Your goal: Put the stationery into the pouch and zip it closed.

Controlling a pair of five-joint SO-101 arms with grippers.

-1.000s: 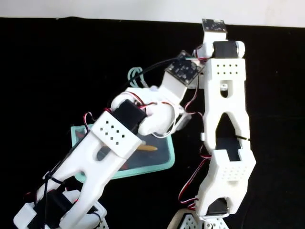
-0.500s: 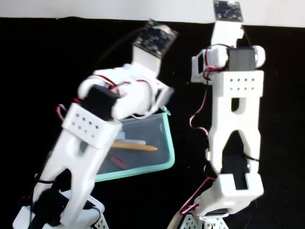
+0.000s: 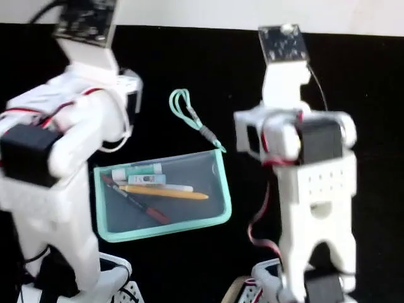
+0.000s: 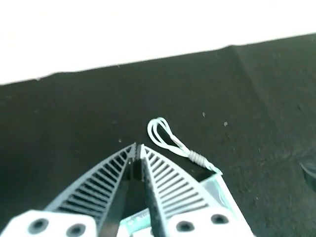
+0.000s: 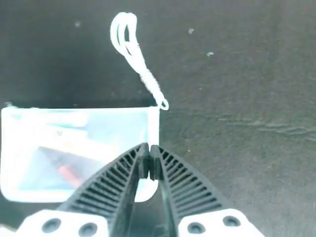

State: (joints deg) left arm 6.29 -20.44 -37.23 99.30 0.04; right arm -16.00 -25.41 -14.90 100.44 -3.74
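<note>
A clear pouch with a teal border (image 3: pixel 189 211) lies flat on the black table between the two arms. Inside it are a yellow pen (image 3: pixel 165 192), a red pen (image 3: pixel 146 210) and a white tube (image 3: pixel 136 170). The zip pull (image 3: pixel 220 149) sits at the pouch's far right corner, and its teal cord loop (image 3: pixel 184 104) trails away across the table. My left gripper (image 4: pixel 137 146) is shut on nothing and hangs above the table near the cord loop (image 4: pixel 164 134). My right gripper (image 5: pixel 148 147) is shut and empty, high over the pouch (image 5: pixel 79 133).
The left arm (image 3: pixel 57 145) stands tall left of the pouch and the right arm (image 3: pixel 303 151) right of it, both drawn back. The black cloth ends at a white strip (image 3: pixel 202 11) along the far side.
The left arm, which lay over the pouch, has swung up and off to the left, uncovering it. The right arm has also drawn back and risen.
</note>
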